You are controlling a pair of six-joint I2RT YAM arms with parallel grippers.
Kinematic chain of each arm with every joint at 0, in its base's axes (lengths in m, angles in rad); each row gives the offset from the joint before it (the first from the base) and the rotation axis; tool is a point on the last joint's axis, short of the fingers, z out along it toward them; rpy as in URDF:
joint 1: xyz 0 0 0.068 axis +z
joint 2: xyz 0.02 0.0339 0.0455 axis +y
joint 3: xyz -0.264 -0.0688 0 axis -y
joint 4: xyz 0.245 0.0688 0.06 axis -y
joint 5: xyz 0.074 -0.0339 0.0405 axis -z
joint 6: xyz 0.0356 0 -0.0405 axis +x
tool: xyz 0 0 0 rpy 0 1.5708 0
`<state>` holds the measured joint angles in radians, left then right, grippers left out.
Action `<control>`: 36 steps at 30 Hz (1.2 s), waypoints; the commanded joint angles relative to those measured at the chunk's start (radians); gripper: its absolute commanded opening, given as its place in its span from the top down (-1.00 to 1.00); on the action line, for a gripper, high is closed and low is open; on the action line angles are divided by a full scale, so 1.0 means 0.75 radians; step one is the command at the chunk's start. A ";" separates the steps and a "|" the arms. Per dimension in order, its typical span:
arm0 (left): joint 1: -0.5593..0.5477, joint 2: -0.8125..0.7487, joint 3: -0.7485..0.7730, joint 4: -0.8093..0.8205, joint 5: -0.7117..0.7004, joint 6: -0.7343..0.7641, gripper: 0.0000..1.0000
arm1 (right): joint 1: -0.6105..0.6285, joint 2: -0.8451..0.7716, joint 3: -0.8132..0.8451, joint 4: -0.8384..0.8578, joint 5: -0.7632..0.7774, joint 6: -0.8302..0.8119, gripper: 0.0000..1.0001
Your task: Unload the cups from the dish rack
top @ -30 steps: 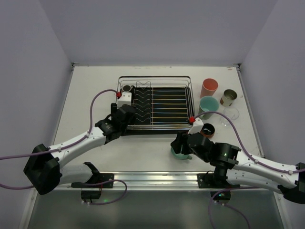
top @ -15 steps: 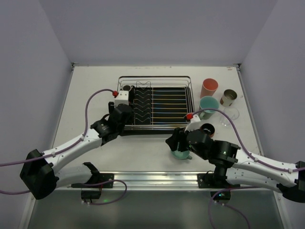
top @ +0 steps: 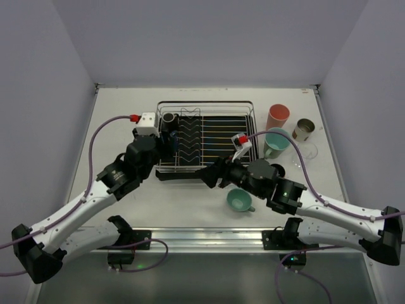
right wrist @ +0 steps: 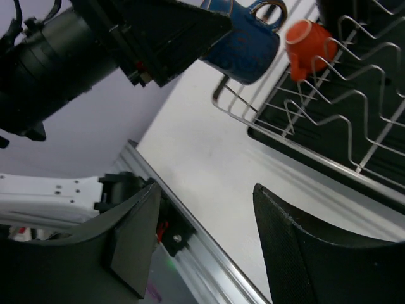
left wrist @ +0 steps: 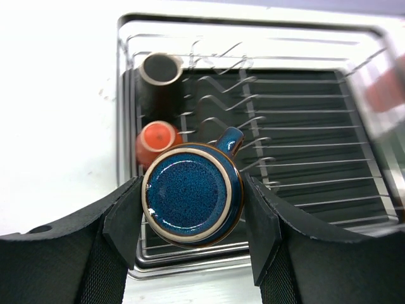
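Both arms have converged on the rack (top: 205, 102): left gripper (left wrist: 193, 206) clamps the blue mug (left wrist: 190, 190), right gripper (right wrist: 212, 228) spread, empty. Collision could jar it loose.

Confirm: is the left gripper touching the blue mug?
Touching. The left wrist view shows both fingers of the left gripper pressed against the sides of the blue mug.
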<state>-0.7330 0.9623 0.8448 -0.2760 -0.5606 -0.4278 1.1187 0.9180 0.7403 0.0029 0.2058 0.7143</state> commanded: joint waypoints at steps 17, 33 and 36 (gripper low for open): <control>0.008 -0.352 -0.001 0.343 0.717 -0.415 0.82 | -0.207 0.118 0.003 0.677 -0.495 0.074 -0.53; 0.008 -0.377 -0.138 0.597 0.934 -0.559 0.77 | -0.215 0.118 -0.030 0.867 -0.563 0.101 0.44; 0.010 -0.383 -0.147 0.575 0.923 -0.550 0.52 | -0.215 0.099 -0.054 0.890 -0.545 0.103 0.73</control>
<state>-0.7296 0.6811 0.7429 0.1013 0.0872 -0.8459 0.9546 1.0122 0.7090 0.5552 -0.2054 0.7856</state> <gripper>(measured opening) 0.650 0.279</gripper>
